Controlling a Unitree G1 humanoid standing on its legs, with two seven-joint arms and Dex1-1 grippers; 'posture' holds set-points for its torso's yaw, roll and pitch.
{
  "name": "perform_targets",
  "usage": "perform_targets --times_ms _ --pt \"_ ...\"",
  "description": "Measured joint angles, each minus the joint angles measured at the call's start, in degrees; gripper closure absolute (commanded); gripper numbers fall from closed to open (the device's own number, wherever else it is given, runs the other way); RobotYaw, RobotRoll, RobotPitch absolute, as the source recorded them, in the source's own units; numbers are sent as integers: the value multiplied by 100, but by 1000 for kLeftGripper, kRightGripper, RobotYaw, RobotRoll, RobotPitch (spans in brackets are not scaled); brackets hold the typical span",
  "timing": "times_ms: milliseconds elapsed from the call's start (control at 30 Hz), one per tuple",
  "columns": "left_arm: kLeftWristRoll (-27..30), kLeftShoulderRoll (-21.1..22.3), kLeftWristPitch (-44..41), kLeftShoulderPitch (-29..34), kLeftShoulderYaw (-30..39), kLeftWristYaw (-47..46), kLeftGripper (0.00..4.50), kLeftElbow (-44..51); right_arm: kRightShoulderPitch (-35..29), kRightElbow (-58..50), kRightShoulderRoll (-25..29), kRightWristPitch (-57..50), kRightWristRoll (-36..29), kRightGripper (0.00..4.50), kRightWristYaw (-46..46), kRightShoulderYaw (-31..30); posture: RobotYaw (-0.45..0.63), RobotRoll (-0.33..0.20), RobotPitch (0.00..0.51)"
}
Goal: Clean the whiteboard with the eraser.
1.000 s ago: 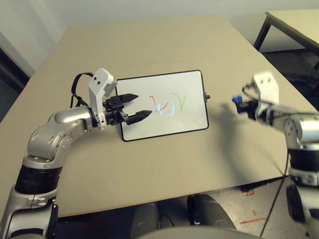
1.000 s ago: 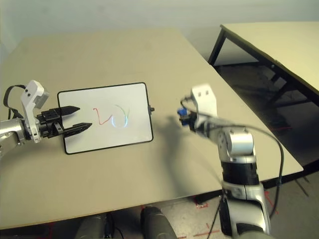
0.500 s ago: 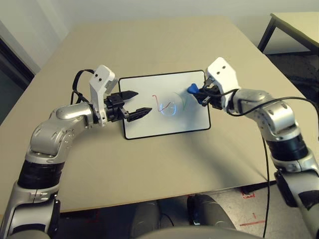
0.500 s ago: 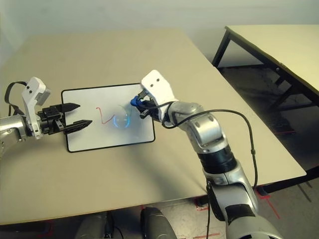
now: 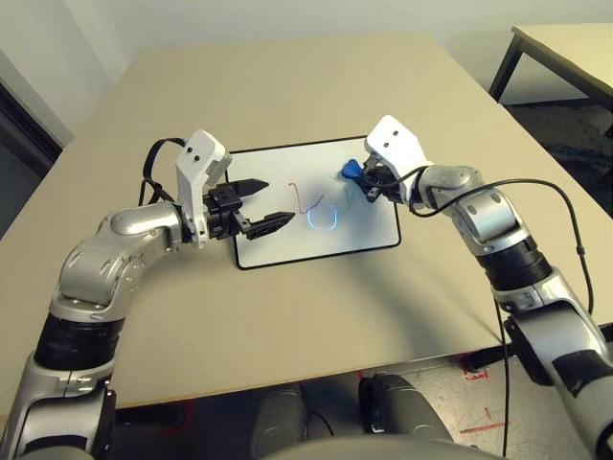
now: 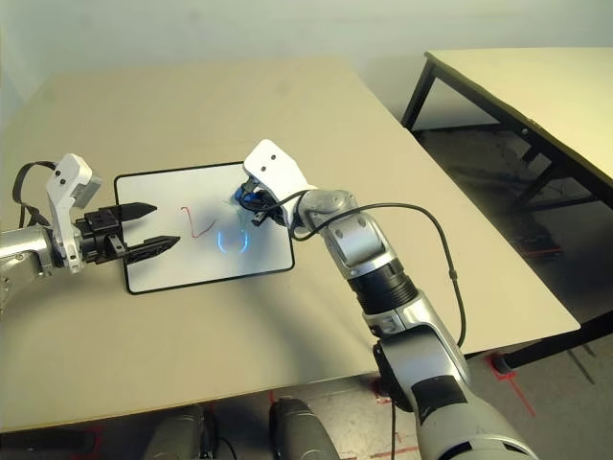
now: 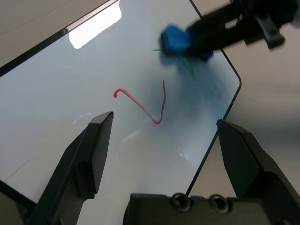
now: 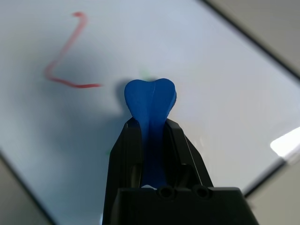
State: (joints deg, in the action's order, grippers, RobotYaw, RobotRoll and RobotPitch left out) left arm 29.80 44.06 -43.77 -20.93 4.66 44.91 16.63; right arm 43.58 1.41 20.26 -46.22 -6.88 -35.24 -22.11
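Note:
The whiteboard [image 5: 287,241] lies flat mid-table, with a red scribble [image 5: 305,198] and a remnant of green [image 7: 189,70] on it. My right gripper [image 5: 362,178] is shut on the blue eraser [image 5: 351,171], whose tip is over the board's right part at the green mark; the right wrist view shows the eraser [image 8: 150,101] clamped between the two black fingers [image 8: 123,150], close to the white surface. My left gripper [image 5: 274,200] hovers open over the board's left part, with nothing between its fingers [image 7: 89,150].
The tan table [image 5: 287,86] has free surface around the board on all sides. A second table [image 5: 565,43] stands at the back right across a gap of dark floor. A black cable [image 5: 536,182] loops off my right forearm.
My right arm swung in from right of the board and carried the eraser leftward across the green scribble, most of which is gone. The left gripper stayed nearly still.

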Motion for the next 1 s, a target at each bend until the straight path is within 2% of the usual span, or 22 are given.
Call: perform_targets --times_ms 167,267,367,567,733,1000 --pt "50 0 -44 39 82 -45 0 75 -439 -527 -32 -409 0 3937 -122 -240 5 0 77" --pt "73 -1 -54 38 85 -49 0 89 -460 -538 -38 -467 4 3937 -151 -279 3 0 79" --pt "94 -3 -64 38 86 -51 0 93 -339 -342 -61 -387 10 3937 -144 -254 -1 0 79" --pt "110 -5 -66 29 85 -45 0 92 202 207 -21 -266 172 3968 212 254 -7 0 80" --pt "117 -6 -68 8 81 -42 0 90 249 216 -6 -291 239 3973 229 306 -8 0 87" --pt "130 -8 -101 -11 77 -40 0 85 -196 -628 170 -1041 225 3986 -151 -160 -8 0 92"
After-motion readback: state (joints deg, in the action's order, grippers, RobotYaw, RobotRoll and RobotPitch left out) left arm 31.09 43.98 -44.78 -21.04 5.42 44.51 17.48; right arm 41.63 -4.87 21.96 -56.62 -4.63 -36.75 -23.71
